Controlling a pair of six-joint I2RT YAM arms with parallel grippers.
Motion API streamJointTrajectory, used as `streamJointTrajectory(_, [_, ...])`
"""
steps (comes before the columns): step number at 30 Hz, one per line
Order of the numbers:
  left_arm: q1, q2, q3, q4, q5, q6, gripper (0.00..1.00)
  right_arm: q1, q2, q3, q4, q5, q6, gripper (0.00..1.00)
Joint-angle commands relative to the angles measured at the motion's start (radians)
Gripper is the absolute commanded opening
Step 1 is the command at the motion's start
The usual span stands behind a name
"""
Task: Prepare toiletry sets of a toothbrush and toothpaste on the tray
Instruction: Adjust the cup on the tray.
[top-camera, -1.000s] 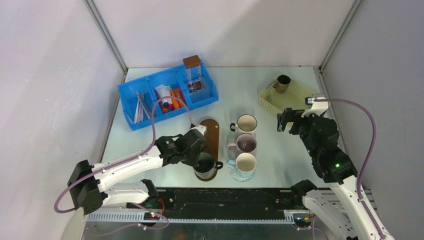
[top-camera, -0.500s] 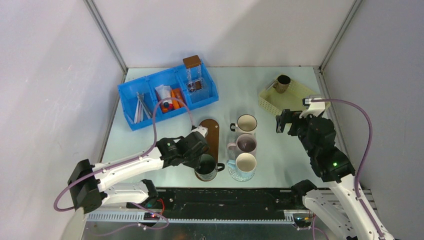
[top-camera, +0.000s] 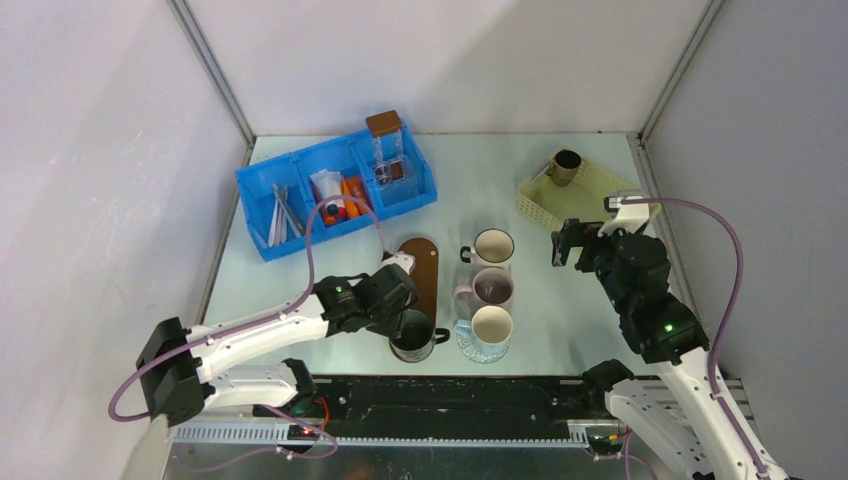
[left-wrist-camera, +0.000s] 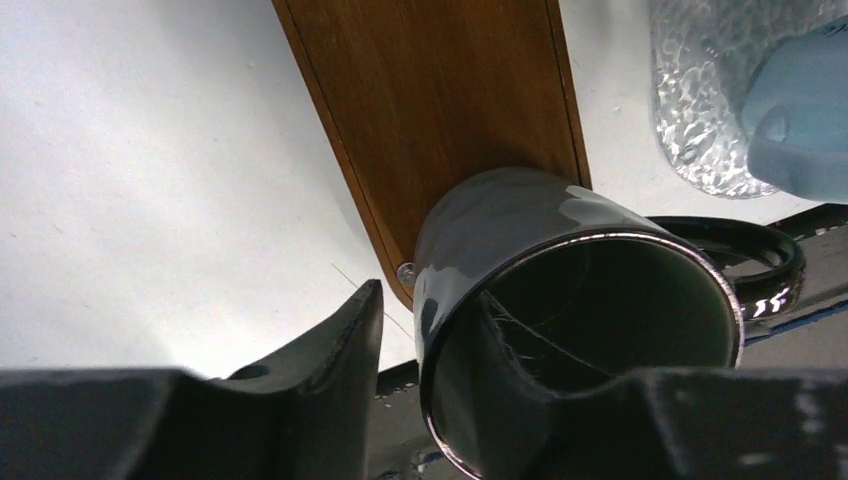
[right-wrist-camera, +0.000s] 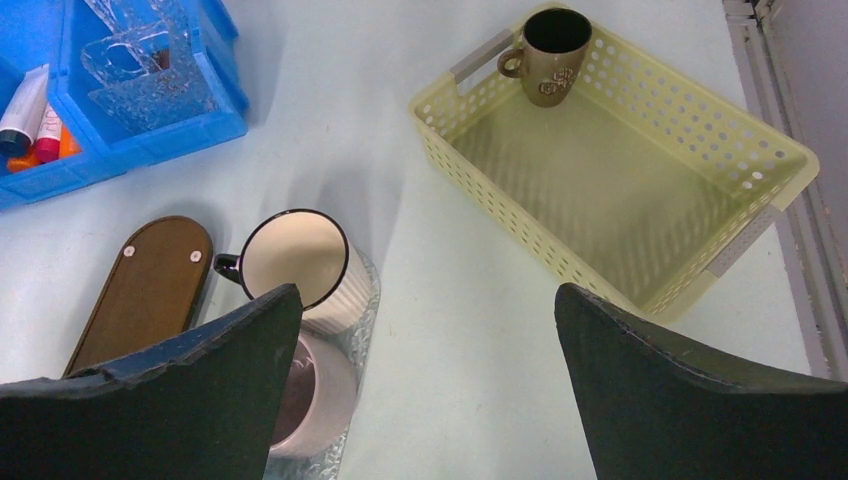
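**A:** Left tool (left-wrist-camera: 435, 330) is open and gripping nothing. Its jaws straddle the wall of the dark mug (left-wrist-camera: 520, 230): outer finger (left-wrist-camera: 340, 350) clear of it, other finger down inside. The mug stands at the 6 o'clock end of the tray (left-wrist-camera: 430, 90).

**B:** Right side?

**A:** Right tool (right-wrist-camera: 425, 290) is spread wide and empty, hovering at 3 o'clock of the three mugs (top-camera: 492, 290). Not a factor.

**B:** Where's the stock?

**A:** None on the tray yet. The toothbrushes (top-camera: 281, 212) are in the blue bin (top-camera: 262, 240), at 10 o'clock from the tray. The toothpaste (top-camera: 340, 195) is one compartment over, toward 3.

**B:** Failure modes?

**A:** Three, my read.
1. If I pull the inner finger out at an angle instead of straight up, it hooks the rim and tips or drags the mug off the tray end. I can't tell how much of the base sits on the wood.
2. The brushes are thin and lie bunched together, so a pinch may take two or skid off.
3. My cable (top-camera: 310, 250) loops over the bin, so reaching in could snag it on the contents.
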Motion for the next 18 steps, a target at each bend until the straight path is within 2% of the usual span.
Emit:
streamJointTrajectory(1, [-0.003,-0.011,0.033,-0.002,-0.034,-0.012,0.49,-0.005,0.001,-0.004,0.034,-0.002,-0.001,1.0])
streamJointTrajectory(5, [-0.003,-0.028,0.08,-0.037,-0.058,0.001,0.66,-0.006,-0.001,-0.004,0.038,-0.003,-0.006,1.0])
streamJointTrajectory(12, [0.038,-0.036,0.237,-0.11,-0.12,0.059,0.9,-0.007,-0.021,-0.004,0.037,0.016,-0.025,1.0])
streamJointTrajectory(14, [0.078,-0.025,0.286,-0.116,-0.127,0.076,0.95,-0.006,-0.027,-0.004,0.035,0.021,-0.03,1.0])
streamJointTrajectory(18, [0.179,0.029,0.387,-0.107,-0.144,0.115,0.97,-0.006,-0.036,-0.004,0.033,0.028,-0.031,1.0])
